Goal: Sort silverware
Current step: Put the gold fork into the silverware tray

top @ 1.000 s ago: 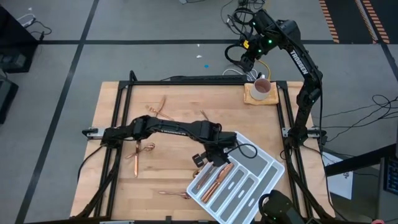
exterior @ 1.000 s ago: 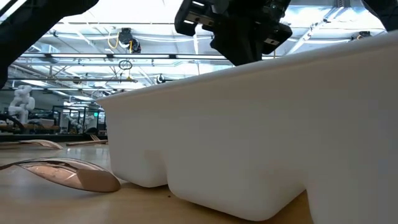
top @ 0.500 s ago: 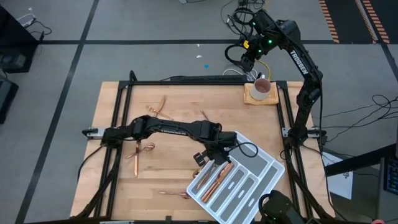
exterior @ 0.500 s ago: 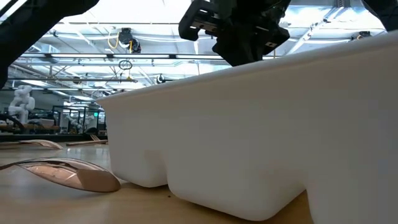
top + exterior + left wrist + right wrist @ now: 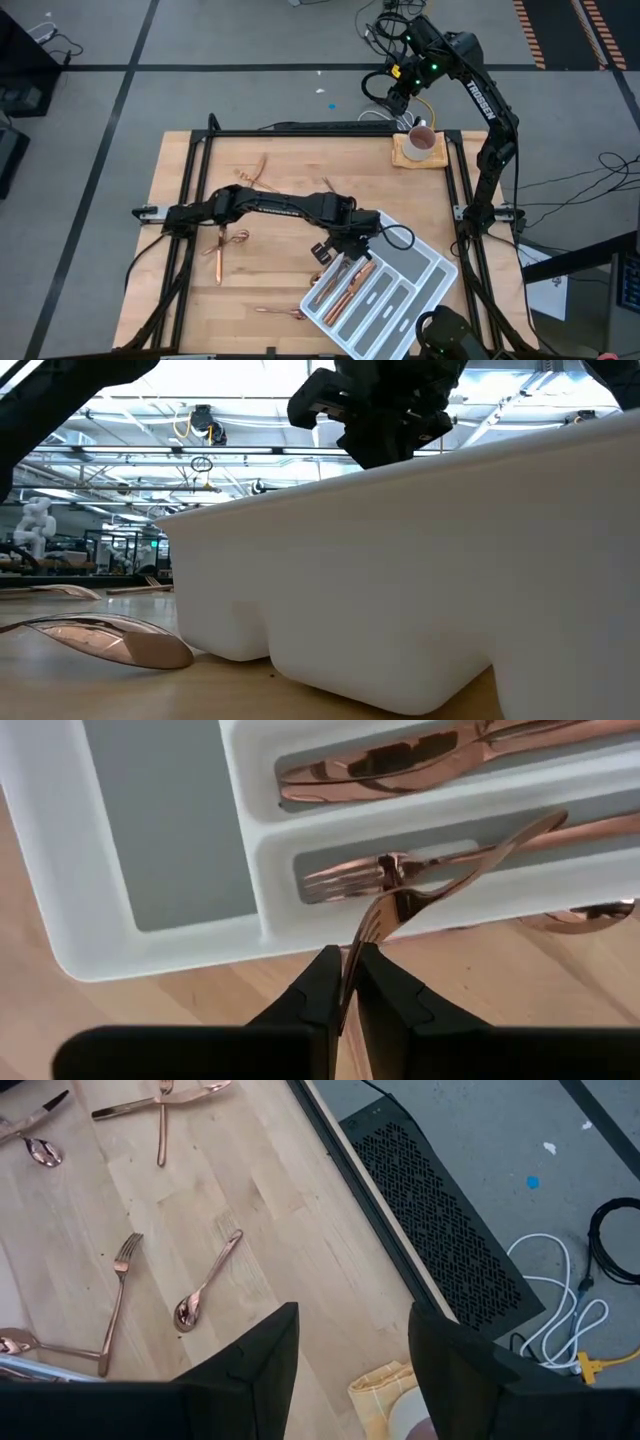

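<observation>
Nearest in the low view, a copper spoon (image 5: pixel 120 638) lies on the wooden counter (image 5: pixel 80 690) just beside the near wall of the white divided tray (image 5: pixel 420 580); this spoon also shows in the high view (image 5: pixel 278 312) at the tray's near left corner. The tray sits at an angle on the counter's near right part (image 5: pixel 432 272), with copper pieces already lying in two of its long compartments: several pieces (image 5: pixel 400 765) in one slot and a fork (image 5: pixel 345 878) in the neighbouring slot.

The left tool (image 5: pixel 343 982) hangs above the tray's end (image 5: pixel 342 250), its two fingers closed together on the tined head of a second fork (image 5: pixel 420 898). That held fork is tilted, its handle reaching out over the slot that holds the lying fork. In the low view the tool's dark body (image 5: pixel 380 405) shows just above the tray's upper rim.

Farther out on the counter's left part, a crossed pair of pieces (image 5: pixel 225 243) lies near the left arm; beyond them a loose group (image 5: pixel 255 172) rests near the far edge, and another piece (image 5: pixel 331 186) lies mid-counter. The right wrist view shows a loose fork (image 5: pixel 118 1285) and a small spoon (image 5: pixel 205 1285) apart from each other on the wood.

At the far right corner a white mug (image 5: pixel 421 141) stands on a tan cloth (image 5: pixel 405 155). The right tool (image 5: pixel 348 1345) waits raised beyond that corner, over the floor, its fingers standing apart and empty
</observation>
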Tool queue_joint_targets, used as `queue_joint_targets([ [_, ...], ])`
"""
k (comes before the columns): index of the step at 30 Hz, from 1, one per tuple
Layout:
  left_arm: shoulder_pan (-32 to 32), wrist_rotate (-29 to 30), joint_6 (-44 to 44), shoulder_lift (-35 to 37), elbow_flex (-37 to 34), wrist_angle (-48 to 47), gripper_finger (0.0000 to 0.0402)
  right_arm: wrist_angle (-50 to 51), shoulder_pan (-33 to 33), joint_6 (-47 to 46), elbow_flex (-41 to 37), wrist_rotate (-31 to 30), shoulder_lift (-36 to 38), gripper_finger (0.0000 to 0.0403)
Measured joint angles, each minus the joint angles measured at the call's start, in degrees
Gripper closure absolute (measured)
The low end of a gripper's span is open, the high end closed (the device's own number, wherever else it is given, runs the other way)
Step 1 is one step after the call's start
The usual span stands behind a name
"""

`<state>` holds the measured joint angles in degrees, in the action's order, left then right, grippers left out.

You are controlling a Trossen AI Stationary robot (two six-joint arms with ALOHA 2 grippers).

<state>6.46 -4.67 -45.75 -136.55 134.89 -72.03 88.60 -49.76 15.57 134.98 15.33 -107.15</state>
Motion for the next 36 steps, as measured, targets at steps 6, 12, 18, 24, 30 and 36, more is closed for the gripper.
queue_joint_targets([
  [6,0.0,-1.4,0.44,0.0,0.02,-2.26,0.0365,0.0,0.0,0.07,0.0,-0.02,0.0,0.0227],
  [12,0.11,-1.95,0.45,0.0,0.02,-2.28,0.0353,0.0,0.0,0.08,0.0,-0.01,0.0,0.0227],
  [18,0.33,-1.99,0.43,0.0,0.02,-1.54,0.0296,0.0,0.0,0.09,0.0,-0.02,0.0,0.0227],
  [24,0.44,-1.19,0.05,0.01,0.02,2.4,0.0248,0.0,0.0,0.09,0.0,-0.02,0.0,0.0227],
  [30,-0.48,9.79,7.02,0.42,0.07,-0.8,0.0244,0.0,0.0,0.1,0.0,-0.23,0.0,0.0227],
  [36,-9.45,0.95,22.22,2.93,0.09,-11.89,0.0244,0.64,-0.14,0.53,0.0,-0.31,0.0,0.0227],
])
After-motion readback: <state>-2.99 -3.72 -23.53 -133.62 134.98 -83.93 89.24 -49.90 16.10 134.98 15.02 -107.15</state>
